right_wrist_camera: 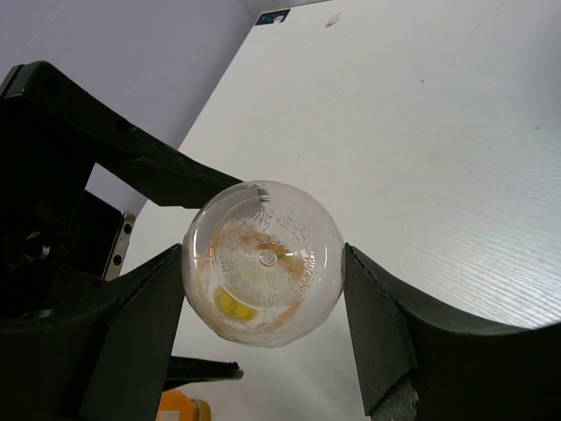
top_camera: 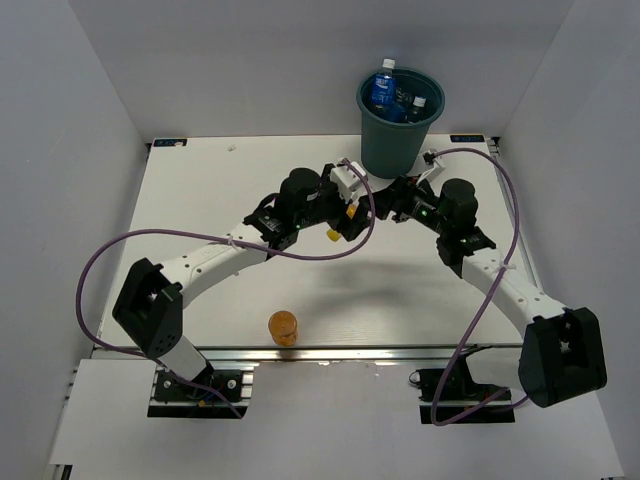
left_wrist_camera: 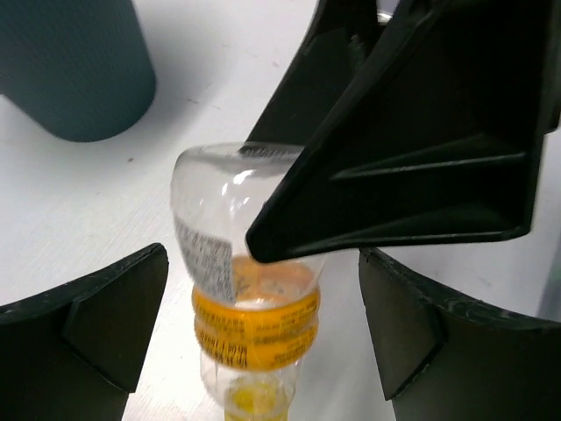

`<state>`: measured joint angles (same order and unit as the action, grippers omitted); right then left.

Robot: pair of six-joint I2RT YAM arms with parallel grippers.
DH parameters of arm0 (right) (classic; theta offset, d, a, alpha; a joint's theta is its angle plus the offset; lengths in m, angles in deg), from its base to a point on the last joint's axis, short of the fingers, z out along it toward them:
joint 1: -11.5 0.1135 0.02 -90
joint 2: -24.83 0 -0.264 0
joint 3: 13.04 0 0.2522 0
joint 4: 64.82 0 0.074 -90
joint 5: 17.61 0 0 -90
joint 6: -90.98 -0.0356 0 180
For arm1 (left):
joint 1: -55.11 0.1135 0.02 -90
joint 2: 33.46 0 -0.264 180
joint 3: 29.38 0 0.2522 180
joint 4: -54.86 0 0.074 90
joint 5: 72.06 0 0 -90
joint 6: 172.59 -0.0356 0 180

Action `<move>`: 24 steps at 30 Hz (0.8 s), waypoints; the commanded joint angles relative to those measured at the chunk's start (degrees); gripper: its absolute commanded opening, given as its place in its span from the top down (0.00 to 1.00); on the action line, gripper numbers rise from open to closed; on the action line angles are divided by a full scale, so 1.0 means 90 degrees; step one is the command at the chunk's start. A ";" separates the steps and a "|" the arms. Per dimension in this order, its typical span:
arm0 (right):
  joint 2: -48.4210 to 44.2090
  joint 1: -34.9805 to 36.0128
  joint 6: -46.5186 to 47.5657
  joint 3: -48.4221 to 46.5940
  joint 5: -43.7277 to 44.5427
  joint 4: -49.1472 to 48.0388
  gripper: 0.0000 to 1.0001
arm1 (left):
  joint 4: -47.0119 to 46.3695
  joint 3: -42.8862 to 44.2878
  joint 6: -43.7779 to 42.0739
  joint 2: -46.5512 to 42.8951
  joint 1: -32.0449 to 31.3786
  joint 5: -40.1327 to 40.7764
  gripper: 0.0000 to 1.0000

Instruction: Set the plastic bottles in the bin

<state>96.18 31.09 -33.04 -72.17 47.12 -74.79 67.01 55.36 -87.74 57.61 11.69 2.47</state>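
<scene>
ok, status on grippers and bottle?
Left gripper open around clear bottle. Right gripper shut on it, just short of bin. One orange bottle on table. Nothing blocking bin.

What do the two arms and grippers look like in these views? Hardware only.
Left arm and right arm: white links, black joint housings, looping purple cables. Left gripper and right gripper: matte black wedge-shaped fingers. Green light near the right wrist.
</scene>
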 commanded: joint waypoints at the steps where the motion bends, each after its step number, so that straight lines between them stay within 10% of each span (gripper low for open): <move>1: 0.0011 -0.0038 0.0254 -0.0467 0.0387 0.0165 0.83 | -0.0056 -0.0103 -0.0151 -0.0314 -0.0029 0.0759 0.02; 9: 0.0138 -0.0467 0.0732 -0.0925 0.1078 0.0731 0.84 | -0.0602 -0.0718 0.0005 -0.0898 0.0107 0.2050 0.02; 24: 0.2703 -0.0976 0.2841 -0.5356 0.3772 0.0625 0.83 | -0.1306 -0.1412 0.2143 -0.0910 0.2470 0.0615 0.02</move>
<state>115.81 22.37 -14.40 -113.41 71.31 -65.72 57.35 43.52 -73.29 49.32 32.70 11.31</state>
